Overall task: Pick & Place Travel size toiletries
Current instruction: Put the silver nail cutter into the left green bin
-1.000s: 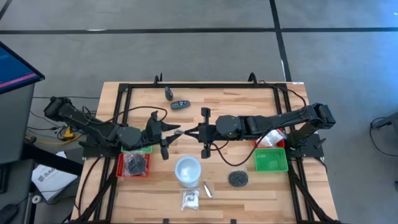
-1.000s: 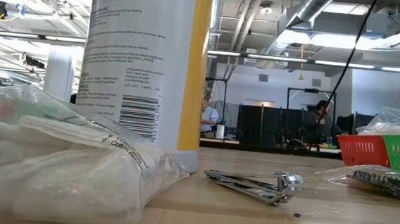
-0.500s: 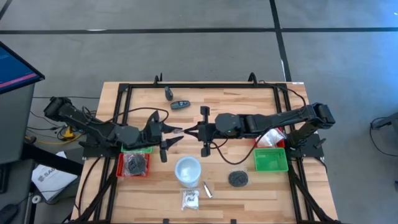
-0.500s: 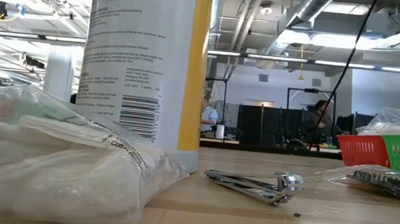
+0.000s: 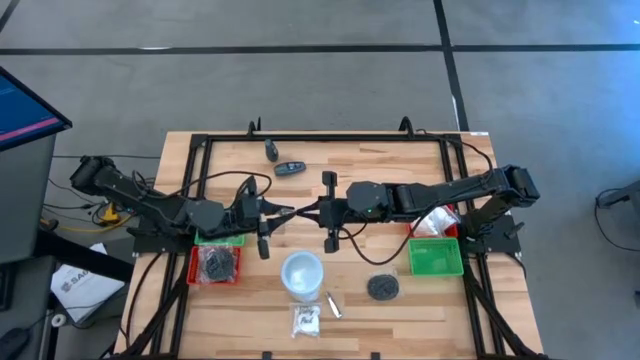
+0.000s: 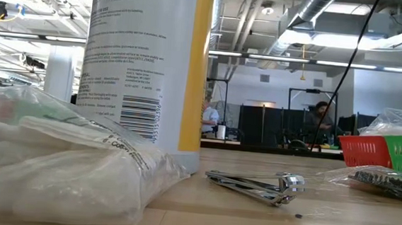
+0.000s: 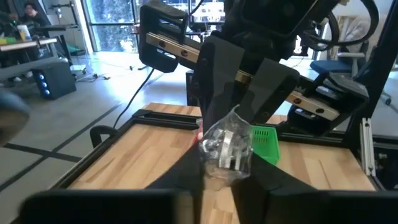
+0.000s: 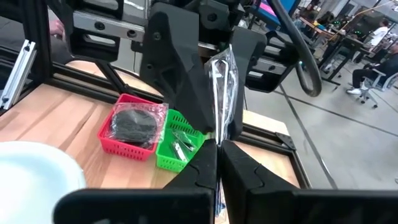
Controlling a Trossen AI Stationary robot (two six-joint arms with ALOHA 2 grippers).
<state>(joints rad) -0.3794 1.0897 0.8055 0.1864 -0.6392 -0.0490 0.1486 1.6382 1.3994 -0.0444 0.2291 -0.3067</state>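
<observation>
- Packet (image 7: 225,148) pinched at table centre, above the boards, by both grippers: left gripper (image 5: 283,212), right gripper (image 5: 303,211), jaws pressed on its wrapper.
- Mid-handover, by the look.
- Next: one side lets go, the other carries to a tray (image 5: 436,258).

- The left hand (image 5: 283,212) and right hand (image 5: 305,212) met fingertip to fingertip at mid-table.
- Both hands' fingers were closed together on one clear wrapped packet (image 7: 227,147).
</observation>
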